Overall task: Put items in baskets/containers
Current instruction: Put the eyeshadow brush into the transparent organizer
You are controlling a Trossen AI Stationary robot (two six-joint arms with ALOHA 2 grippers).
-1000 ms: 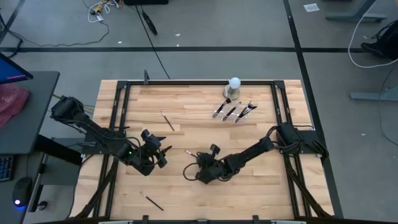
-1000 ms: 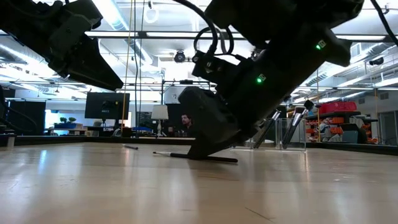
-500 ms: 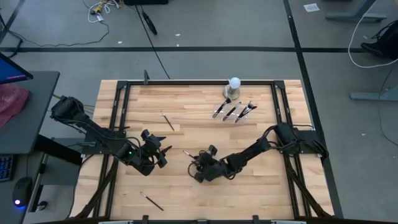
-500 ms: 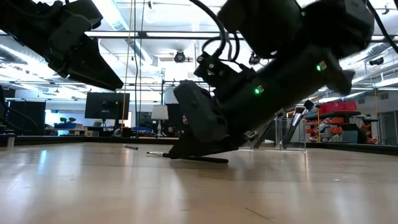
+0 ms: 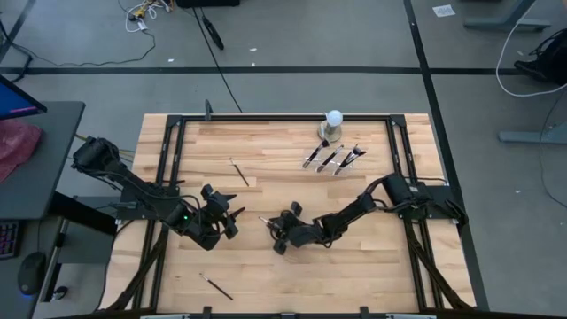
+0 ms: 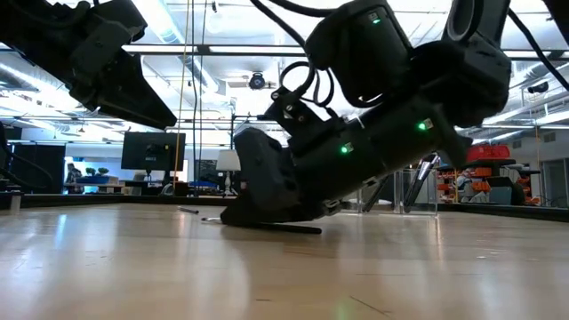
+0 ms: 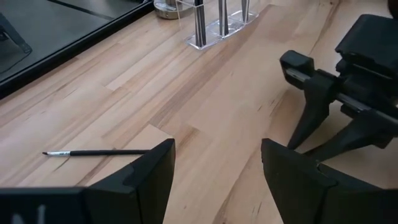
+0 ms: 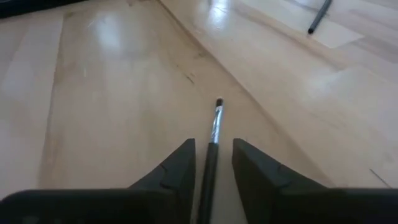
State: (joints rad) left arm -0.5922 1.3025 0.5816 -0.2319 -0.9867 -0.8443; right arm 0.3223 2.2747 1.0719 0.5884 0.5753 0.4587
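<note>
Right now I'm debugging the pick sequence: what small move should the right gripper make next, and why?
Probably close the fingers. The right gripper sits low on the table, open, with the brush handle lying between its two fingers, not yet clamped.

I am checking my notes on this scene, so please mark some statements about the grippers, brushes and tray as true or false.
1. The right gripper is open around a brush lying on the table. True.
2. The left gripper holds a brush. False: it is open and empty.
3. A white ball stands near the tray. True.
4. Every brush is in the tray. False: a second brush and a third brush lie loose.
</note>
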